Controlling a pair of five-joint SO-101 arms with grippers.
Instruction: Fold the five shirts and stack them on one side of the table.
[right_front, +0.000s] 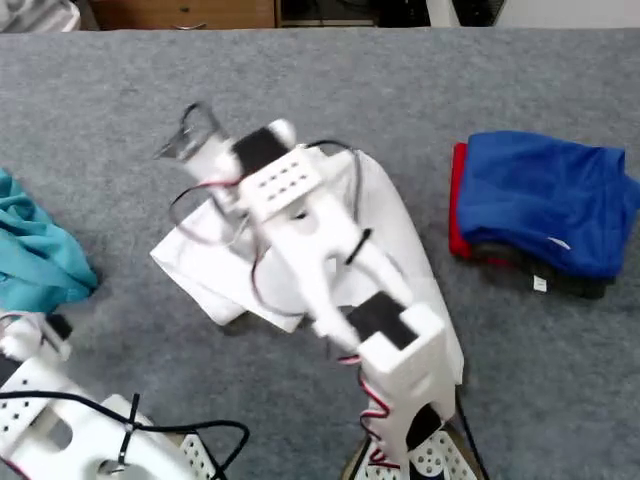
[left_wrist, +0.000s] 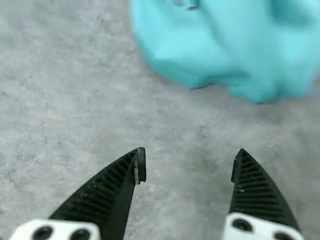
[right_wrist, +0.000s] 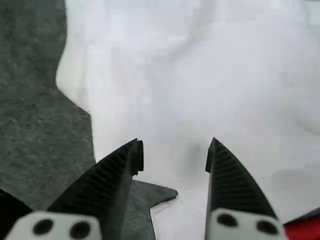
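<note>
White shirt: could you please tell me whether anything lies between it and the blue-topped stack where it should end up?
Nothing visible does. Only bare grey table separates the white shirt from the blue-topped stack. The right gripper hangs open directly over the shirt.

white plastic shells on the right arm (right_front: 330, 250) above the white shirt (right_front: 410, 250), with black motor blocks, a perforated plate, and thin red and black cables looping alongside. same white shells and a looped black cable on the left arm (right_front: 50, 420), well off to one side of the shirt. black, ribbed, pointed fingers (left_wrist: 115, 185) on white bases with dark screw holes at the left gripper (left_wrist: 190, 160) and right gripper (right_wrist: 175, 150).
</note>
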